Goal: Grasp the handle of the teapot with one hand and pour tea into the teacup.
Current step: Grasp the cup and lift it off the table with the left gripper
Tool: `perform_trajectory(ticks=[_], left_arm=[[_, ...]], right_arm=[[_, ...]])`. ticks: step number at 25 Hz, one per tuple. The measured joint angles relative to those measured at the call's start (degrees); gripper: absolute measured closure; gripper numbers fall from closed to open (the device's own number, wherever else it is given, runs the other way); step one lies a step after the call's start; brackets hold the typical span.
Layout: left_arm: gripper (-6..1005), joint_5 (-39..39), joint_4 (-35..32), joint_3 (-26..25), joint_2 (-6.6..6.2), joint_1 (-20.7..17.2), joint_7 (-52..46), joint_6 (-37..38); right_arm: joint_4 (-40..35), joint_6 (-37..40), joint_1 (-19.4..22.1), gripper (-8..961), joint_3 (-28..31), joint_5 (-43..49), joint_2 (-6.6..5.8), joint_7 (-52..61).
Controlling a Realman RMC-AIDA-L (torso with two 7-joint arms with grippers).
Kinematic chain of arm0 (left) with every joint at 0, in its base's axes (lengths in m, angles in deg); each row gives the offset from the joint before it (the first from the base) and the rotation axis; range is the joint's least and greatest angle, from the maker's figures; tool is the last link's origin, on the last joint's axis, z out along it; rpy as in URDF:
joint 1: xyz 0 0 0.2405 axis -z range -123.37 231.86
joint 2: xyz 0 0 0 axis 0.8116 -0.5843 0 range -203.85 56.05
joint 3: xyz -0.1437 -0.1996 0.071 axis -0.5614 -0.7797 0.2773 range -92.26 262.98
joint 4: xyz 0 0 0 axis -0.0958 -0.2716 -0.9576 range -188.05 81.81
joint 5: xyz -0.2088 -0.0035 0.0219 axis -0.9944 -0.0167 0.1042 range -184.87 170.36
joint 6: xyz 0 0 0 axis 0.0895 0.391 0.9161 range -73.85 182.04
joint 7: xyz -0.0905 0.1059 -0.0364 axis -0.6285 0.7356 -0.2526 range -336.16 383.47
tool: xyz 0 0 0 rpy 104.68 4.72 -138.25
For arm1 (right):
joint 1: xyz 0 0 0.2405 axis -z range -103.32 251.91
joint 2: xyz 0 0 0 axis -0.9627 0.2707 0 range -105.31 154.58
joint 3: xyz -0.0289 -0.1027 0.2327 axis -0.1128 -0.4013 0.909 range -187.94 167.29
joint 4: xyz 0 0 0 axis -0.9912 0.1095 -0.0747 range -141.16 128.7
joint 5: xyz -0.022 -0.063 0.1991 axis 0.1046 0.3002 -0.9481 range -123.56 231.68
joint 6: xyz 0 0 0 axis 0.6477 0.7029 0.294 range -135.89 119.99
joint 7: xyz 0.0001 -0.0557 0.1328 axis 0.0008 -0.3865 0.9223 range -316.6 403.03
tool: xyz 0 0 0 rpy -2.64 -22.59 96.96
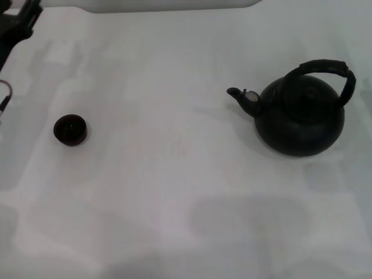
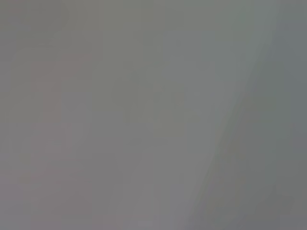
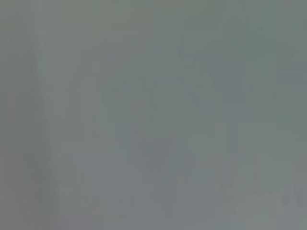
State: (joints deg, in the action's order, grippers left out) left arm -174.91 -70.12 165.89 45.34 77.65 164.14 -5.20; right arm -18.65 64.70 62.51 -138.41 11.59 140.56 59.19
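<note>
The teapot point(image 1: 299, 119) is a round matte black pot standing upright at the right of the white table, its short spout point(image 1: 237, 93) pointing left. Its thick black arched handle point(image 1: 328, 68) stands over the lid, with nothing holding it. The teacup point(image 1: 70, 129), a tiny black handleless cup, stands far to the left, well apart from the pot. A dark part of my left gripper point(image 1: 17, 26) shows at the far left corner, away from both. My right gripper is out of view. Both wrist views show only a plain grey surface.
The white tabletop point(image 1: 174, 192) stretches between cup and pot and toward the near edge. A thin cable loop point(image 1: 6, 96) sits at the left edge. The table's far edge point(image 1: 174, 7) runs along the top.
</note>
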Motion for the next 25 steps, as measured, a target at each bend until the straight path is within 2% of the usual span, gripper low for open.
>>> perform_trajectory(ticks=[3, 5, 9, 11, 14, 17, 20, 23, 25], left_arm=[[285, 1.63, -4.21, 4.11, -1.05, -1.24, -5.74, 0.21], [285, 6.29, -9.01, 5.16, -2.8, -2.59, -11.8, 1.62], [285, 24.21, -20.17, 4.96, -7.4, -3.87, -31.12, 6.42], [285, 33.87, -24.23, 4.92, -9.04, -3.65, -41.08, 8.27], [286, 48.85, -30.26, 3.84, -10.27, -3.12, -54.7, 10.08], [284, 69.76, -38.45, -0.64, -9.56, -3.09, -70.06, 9.17], [282, 90.63, -46.78, -6.08, -7.43, -3.28, -83.28, 4.09], [280, 103.48, -51.54, -12.98, -4.61, -2.84, -88.88, -3.68], [278, 107.53, -53.77, -16.92, -3.44, -2.12, -90.1, -8.77]], right_arm=[[0.04, -0.02, -0.01, 94, 0.03, -0.92, 0.0, 0.02], [0.12, -0.19, -0.07, 94, 0.04, -1.84, 0.0, 0.02], [0.11, -0.6, -0.16, 94, 0.03, -2.4, 0.0, 0.03], [0.25, -0.79, -0.16, 94, 0.04, -2.97, 0.0, 0.03], [0.33, -1.3, -0.16, 94, 0.03, -4.15, 0.0, 0.03], [0.35, -1.96, -0.17, 94, 0.03, -4.43, 0.0, 0.03], [0.36, -3.04, -0.17, 94, 0.03, -4.48, 0.0, 0.02], [0.38, -3.85, -0.24, 94, 0.03, -4.53, -0.04, -0.02], [0.39, -4.12, -0.33, 94, 0.03, -4.54, -0.08, -0.03]])
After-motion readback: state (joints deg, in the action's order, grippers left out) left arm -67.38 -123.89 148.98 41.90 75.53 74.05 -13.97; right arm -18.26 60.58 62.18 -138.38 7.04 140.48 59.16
